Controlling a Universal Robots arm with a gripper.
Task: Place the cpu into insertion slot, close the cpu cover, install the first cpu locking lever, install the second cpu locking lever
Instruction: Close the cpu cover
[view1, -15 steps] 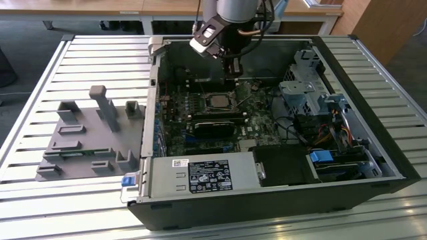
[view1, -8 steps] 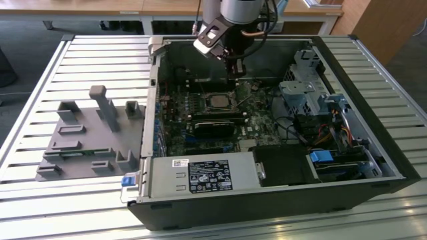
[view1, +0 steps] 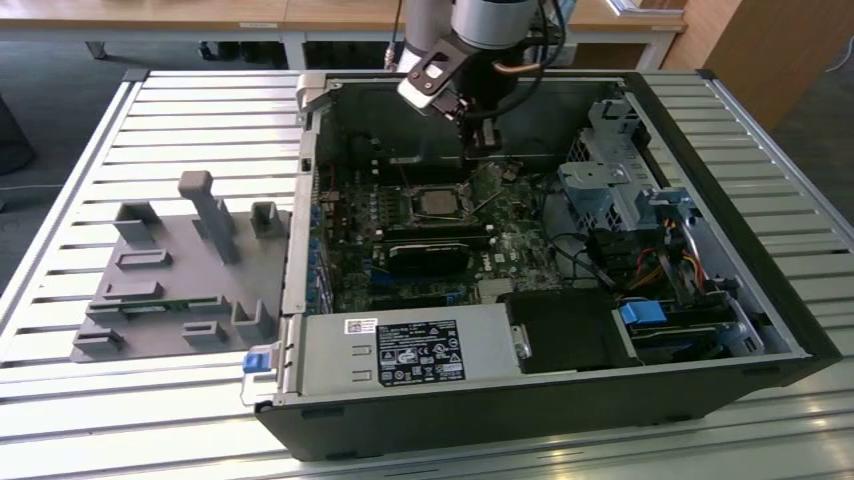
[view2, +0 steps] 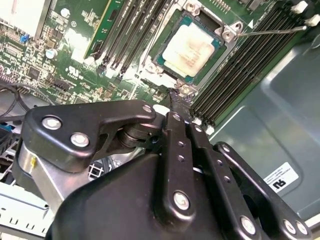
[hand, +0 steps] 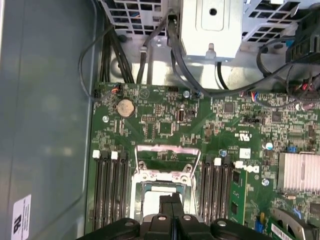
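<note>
dull silver cpu flat in the metal-rimmed insertion slot, cpu cover hinged open

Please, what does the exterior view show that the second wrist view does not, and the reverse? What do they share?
The exterior view adds the open computer case, a grey holder block beside it, the slatted table and the labelled power supply.
The second wrist view adds a thin cpu locking lever and black memory slots.
Both show the gripper, shut, its tips by the insertion slot, where the cpu lies, on the green motherboard.
</note>
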